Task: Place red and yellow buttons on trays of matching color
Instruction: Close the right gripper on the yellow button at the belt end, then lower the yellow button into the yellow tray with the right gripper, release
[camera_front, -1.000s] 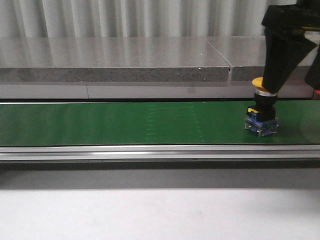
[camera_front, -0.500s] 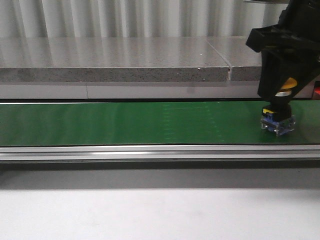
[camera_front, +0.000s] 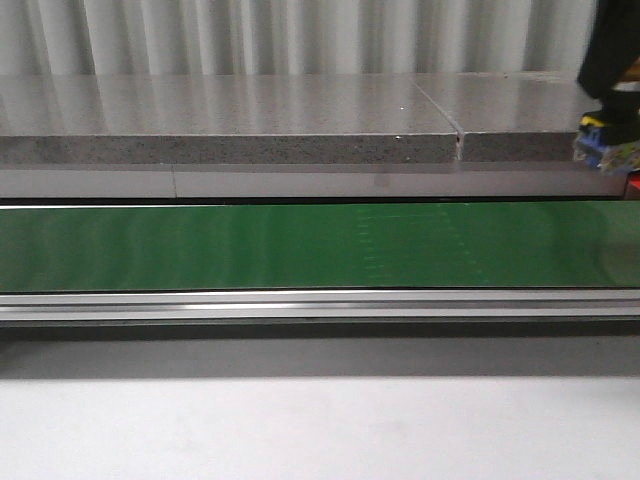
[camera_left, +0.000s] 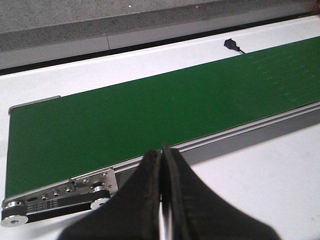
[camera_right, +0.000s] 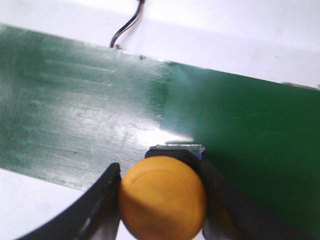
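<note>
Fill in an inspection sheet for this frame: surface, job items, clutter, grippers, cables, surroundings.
Surface: green conveyor belt on a white table; nothing lies on the belt in the front view.
Job's things: yellow button, lifted above the belt at the front view's right edge; no trays seen.
Clutter: nothing seen.
Grippers: right gripper shut on the yellow button; left gripper shut, empty, beside the belt's end.
Cables: a dark lead runs to the belt's far edge; small black connector on the table.
Surroundings: grey stone ledge, corrugated wall behind.

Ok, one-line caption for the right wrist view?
Right gripper clamps the yellow button by its cap, held above the green conveyor belt.
</note>
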